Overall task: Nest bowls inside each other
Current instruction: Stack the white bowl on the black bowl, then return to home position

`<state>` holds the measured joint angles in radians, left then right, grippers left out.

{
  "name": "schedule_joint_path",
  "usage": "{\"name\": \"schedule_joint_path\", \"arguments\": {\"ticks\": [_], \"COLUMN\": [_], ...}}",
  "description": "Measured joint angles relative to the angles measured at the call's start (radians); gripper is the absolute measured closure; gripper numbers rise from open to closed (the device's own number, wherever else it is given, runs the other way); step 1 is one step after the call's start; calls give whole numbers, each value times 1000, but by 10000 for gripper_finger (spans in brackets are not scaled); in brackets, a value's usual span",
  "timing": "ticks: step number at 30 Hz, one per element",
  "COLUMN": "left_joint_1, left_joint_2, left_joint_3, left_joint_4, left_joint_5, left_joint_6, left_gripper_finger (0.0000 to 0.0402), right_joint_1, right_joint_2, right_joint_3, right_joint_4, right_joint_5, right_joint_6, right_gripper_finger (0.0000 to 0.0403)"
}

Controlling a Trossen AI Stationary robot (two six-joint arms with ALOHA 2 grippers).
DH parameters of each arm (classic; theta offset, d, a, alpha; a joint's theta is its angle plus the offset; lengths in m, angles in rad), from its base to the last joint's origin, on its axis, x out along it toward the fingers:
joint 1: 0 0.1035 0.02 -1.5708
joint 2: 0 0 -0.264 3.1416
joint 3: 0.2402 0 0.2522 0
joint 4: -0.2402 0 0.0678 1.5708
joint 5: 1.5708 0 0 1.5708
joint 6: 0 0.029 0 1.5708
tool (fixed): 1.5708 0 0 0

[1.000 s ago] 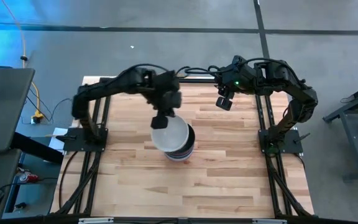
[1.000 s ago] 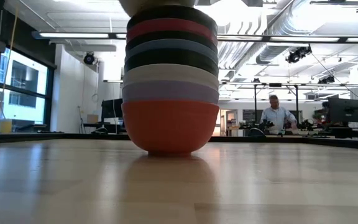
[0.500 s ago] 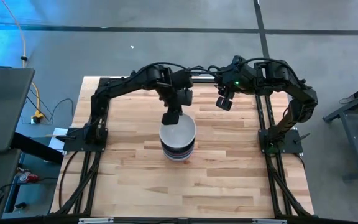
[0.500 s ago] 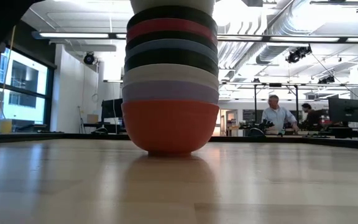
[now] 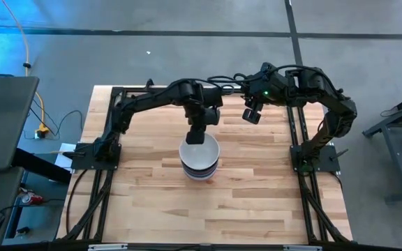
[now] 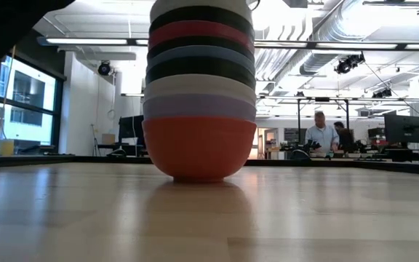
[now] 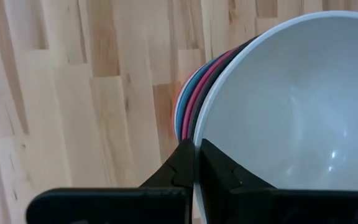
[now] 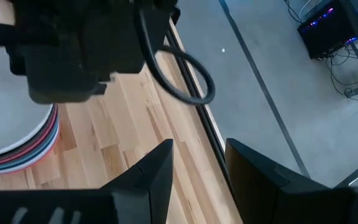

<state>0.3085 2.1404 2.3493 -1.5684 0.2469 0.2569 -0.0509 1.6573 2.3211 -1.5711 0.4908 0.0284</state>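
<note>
We see the left gripper [image 5: 196, 137] pinched tight on the rim of the white bowl [image 5: 201, 151]. A second ago this bowl hung off to the left; now it sits on top of the stack of bowls [image 6: 199, 109] in the middle of the counter [image 5: 257, 188]. The right gripper [image 5: 250, 115] waits open at the upper right, unmoved.

bowls [image 5: 199, 155] nested in one stack, mid-table [image 5: 257, 202], left gripper [image 5: 196, 137] on top bowl's rim

Bowls [image 6: 199, 94] nested in 1 upright stack mid-table: red at bottom, white [image 5: 199, 150] on top (rim pinched).
</note>
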Motion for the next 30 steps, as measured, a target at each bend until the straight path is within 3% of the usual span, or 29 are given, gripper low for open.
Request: {"name": "schedule_joint_path", "arguments": {"ticks": [15,30], "left_joint_1": [-15,-27], "left_joint_2": [14,-1], "left_joint_3": [0,4], "left_joint_4": [17,23], "left_joint_5": [8,15], "left_joint_6": [9,42], "left_gripper_finger": [392,254], "right_joint_1": [0,0], "right_joint_2": [0,0], "right_joint_3": [0,0], "right_joint_4": [0,0], "right_joint_5": [-4,-4], "right_joint_6": [18,24], "right_gripper_finger": [263,263]}}
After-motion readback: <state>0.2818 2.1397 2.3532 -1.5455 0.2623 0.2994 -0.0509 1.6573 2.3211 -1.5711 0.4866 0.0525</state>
